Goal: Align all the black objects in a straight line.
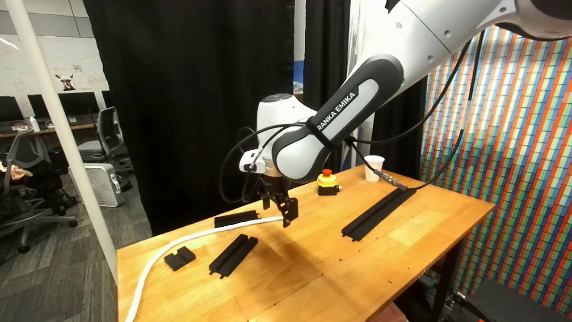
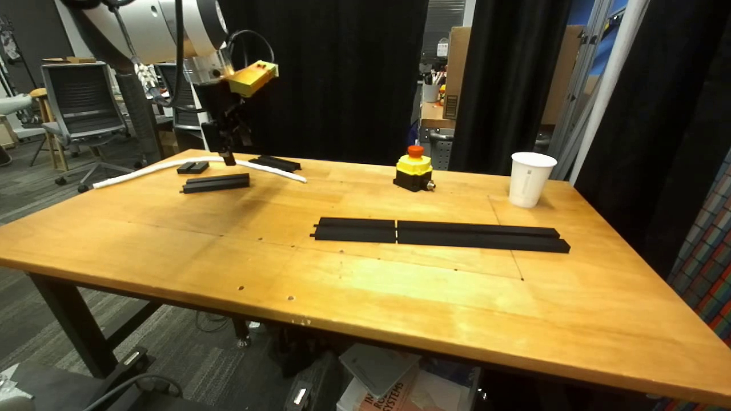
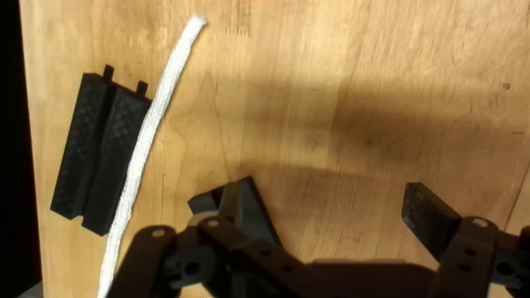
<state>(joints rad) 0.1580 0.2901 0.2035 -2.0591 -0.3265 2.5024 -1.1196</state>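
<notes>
Grooved matte-black bars [image 1: 233, 255] lie flat on the wooden table [image 1: 290, 279]. The gripper [image 3: 327, 207] hangs above, fingers wide apart; in an exterior view, a notched block [image 1: 179, 260] sits at its eight o'clock, a long strip [image 1: 378, 213] at its three.

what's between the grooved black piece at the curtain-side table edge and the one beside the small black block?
White cord, running close along the edge piece, then tabletop up to the other piece. Shows in the wrist view.
</notes>
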